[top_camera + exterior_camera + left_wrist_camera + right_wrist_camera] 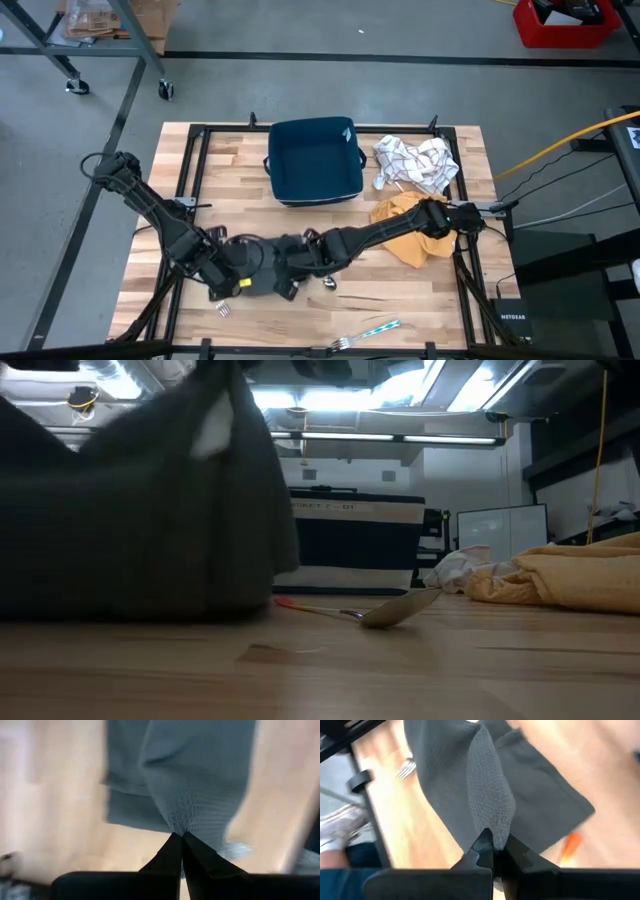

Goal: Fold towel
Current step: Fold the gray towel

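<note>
A dark grey waffle-weave towel (262,281) is held up near the table's front, left of the middle. In the low view the towel (140,510) fills the left half as a dark drape. My left gripper (228,286) is shut on it from the left. My right gripper (291,279), reaching in from the right, is shut on it too. Each wrist view shows that arm's own shut fingers, the left gripper (181,840) and the right gripper (495,845), with towel bunched at the tips. My left gripper pinches a gathered ridge of the towel (184,822) between its two fingers, coming from above and pointing steeply down. The cloth hangs away below the tips, and its lower part (150,610) reaches the tabletop. My right gripper pinches a raised fold of the towel (489,820) between its two fingers, slanting down from the table's right. The fold runs on from the tips as a ridge, and the cloth drapes down on both sides of it.
A dark blue tray (316,160) stands at the far middle. A white checked cloth (415,163) and a yellow cloth (405,232) lie at the right. A spoon with an orange handle (390,610) lies beside the towel, and forks (368,333) (222,310) lie near the front edge.
</note>
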